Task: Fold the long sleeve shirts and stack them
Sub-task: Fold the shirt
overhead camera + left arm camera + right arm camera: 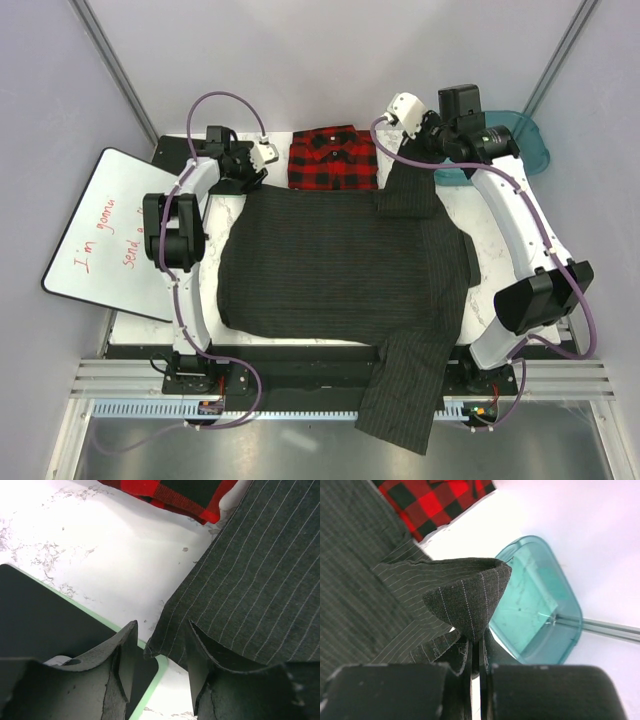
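Note:
A dark pinstriped long sleeve shirt lies spread over the white table, one sleeve hanging off the near edge. A folded red-and-black plaid shirt sits at the back, just beyond it. My left gripper hovers at the pinstriped shirt's back-left corner. In the left wrist view that gripper is open, with the shirt's corner lying between its fingers. My right gripper is shut on a fold of the pinstriped shirt, held raised at the back right.
A teal plastic tub stands at the back right corner, close behind the right gripper. A whiteboard with red writing leans off the table's left side. A dark panel with a green rim lies under the left gripper.

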### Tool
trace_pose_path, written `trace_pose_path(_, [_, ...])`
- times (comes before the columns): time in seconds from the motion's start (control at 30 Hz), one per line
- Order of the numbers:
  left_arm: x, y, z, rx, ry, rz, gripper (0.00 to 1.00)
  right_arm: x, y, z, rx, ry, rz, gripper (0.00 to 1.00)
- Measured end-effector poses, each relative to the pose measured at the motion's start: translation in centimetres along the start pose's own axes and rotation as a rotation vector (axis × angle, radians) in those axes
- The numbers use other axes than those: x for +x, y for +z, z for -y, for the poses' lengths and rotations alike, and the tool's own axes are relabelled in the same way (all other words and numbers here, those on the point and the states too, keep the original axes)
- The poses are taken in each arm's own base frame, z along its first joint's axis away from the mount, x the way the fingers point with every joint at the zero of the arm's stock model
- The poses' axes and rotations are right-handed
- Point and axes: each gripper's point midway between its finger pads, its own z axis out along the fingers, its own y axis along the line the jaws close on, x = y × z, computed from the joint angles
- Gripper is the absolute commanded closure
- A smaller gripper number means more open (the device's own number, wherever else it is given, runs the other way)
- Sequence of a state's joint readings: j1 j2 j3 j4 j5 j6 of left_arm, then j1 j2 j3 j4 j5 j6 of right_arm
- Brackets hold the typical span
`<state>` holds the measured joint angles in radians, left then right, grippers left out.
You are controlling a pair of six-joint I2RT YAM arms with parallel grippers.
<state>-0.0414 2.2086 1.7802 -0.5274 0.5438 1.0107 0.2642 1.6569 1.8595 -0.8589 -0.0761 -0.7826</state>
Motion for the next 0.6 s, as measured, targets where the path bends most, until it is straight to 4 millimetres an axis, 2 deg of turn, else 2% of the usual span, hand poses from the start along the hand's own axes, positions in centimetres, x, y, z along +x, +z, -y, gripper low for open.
trace_pose_path(0.3, [1.0, 0.7, -0.1, 0.006, 0.062, -0.024, 0.64, -1.5, -0.5, 3.1, 0.106, -0.002, 0.021, 1.0])
trace_pose_path(0.47, [1.0, 0.7, -0.2, 0.007, 0.078, -0.024, 0.79, -3.0, -1.9, 5.0, 0.172, -0.004, 0.062, 1.0])
trace_pose_path(0.6, [0.9, 0.7, -0.2, 0.007, 0.084, -0.024, 0.88, -3.4, -2.2, 5.4, 0.188, -0.004, 0.073, 1.0])
